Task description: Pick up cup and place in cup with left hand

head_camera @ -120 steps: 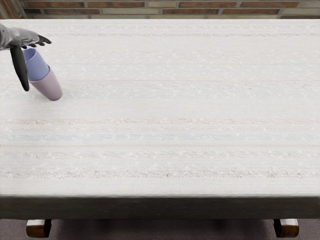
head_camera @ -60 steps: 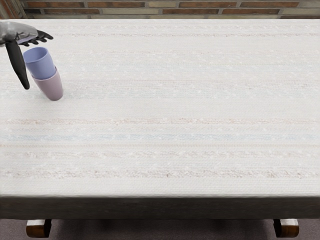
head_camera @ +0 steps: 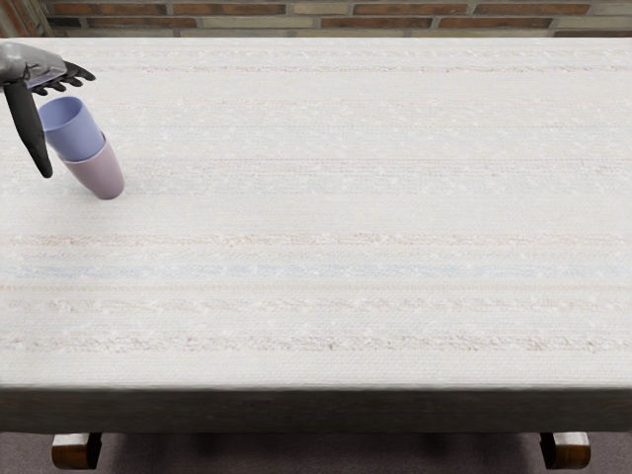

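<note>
The blue cup sits inside the mouth of the pink cup, near the table's left edge. Both lean slightly, their tops toward the left. At the upper left is my left hand, its thumb pointing down just left of the blue cup and its other fingers stretched out above and behind the rim. The fingers are spread and grasp nothing. Whether the thumb touches the blue cup cannot be told.
A pale striped cloth covers the table, whose front edge runs across the lower picture. Behind the table stands a brick wall.
Over the last second the left hand shifted a little left. The stacked cups swung more upright, then leaned back somewhat to the left.
</note>
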